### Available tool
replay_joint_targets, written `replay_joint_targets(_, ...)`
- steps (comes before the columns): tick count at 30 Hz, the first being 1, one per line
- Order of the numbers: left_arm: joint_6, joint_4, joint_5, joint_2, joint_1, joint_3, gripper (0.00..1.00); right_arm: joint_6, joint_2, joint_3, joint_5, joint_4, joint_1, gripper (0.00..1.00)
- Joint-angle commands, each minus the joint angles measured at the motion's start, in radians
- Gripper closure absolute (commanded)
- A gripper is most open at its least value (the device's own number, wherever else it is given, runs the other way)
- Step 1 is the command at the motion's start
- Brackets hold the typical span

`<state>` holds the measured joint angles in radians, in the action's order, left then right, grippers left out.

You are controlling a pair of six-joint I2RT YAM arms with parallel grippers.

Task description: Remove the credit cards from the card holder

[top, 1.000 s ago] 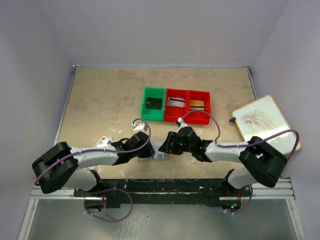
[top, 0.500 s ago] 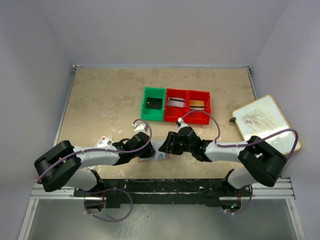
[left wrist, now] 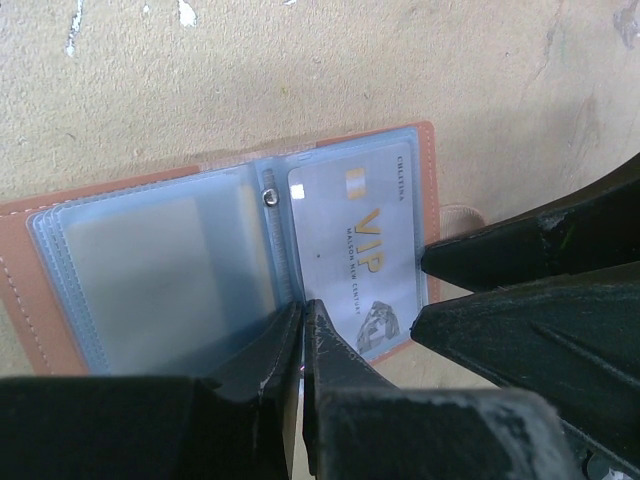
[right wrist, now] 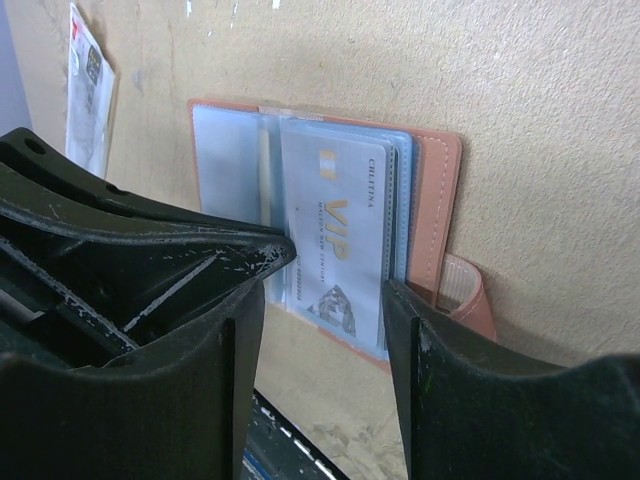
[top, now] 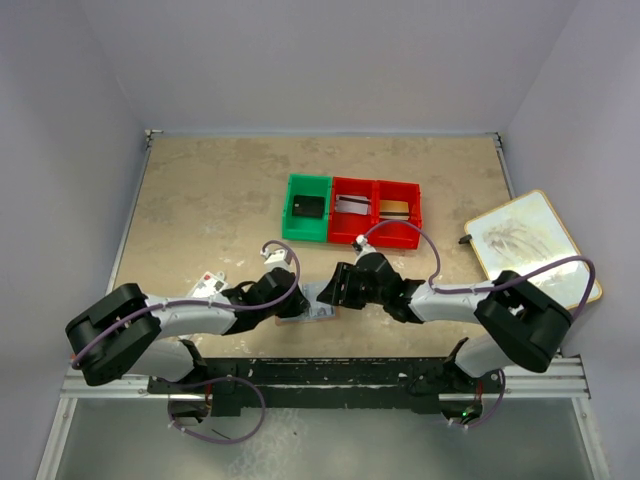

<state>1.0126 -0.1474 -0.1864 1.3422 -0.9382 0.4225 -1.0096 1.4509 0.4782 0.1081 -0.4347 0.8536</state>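
Top external: holder (top: 312, 306) flat and open on the desk (top: 200, 200), close to the arm bases, with the left gripper (top: 292, 305) at its left side and the right gripper (top: 330, 296) at its right side. Green bin (top: 306, 208) beyond the holder, well apart from it, two red bins (top: 375, 212) in a touching row further right. White packet (top: 208, 283) with a red mark to the left of the holder, near but not touching. Pale board (top: 522, 240) far to the right of the holder, at the desk's edge. Left wrist: holder spread wide, brown rim around pale blue clear sleeves, a card (left wrist: 365, 250) marked VIP in the right-hand sleeve. Left gripper closed, fingertips pressed together over the holder's inside at the card's left edge, just beside the spine; cannot tell whether a sleeve edge is caught between them. Right gripper open, one black fingertip touching the holder's right edge beside the card, the other just off the near right corner. Right wrist: jaws apart, standing over the holder on either side of the card's lower end, nothing held between them; brown strap loop sticking out past the holder's right edge.
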Motion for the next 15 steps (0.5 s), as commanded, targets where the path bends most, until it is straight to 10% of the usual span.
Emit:
replay_joint_targets(1,-0.008,0.086,-0.044,0.018,-0.001,-0.044,1.00,-0.002,-0.014,-0.007,-0.012,0.004,-0.008,0.46)
replay_joint_targets(15,-0.011,0.092,-0.050,0.011,-0.001,-0.041,1.00,0.040,-0.007,0.012,0.012,0.038,-0.010,0.47)
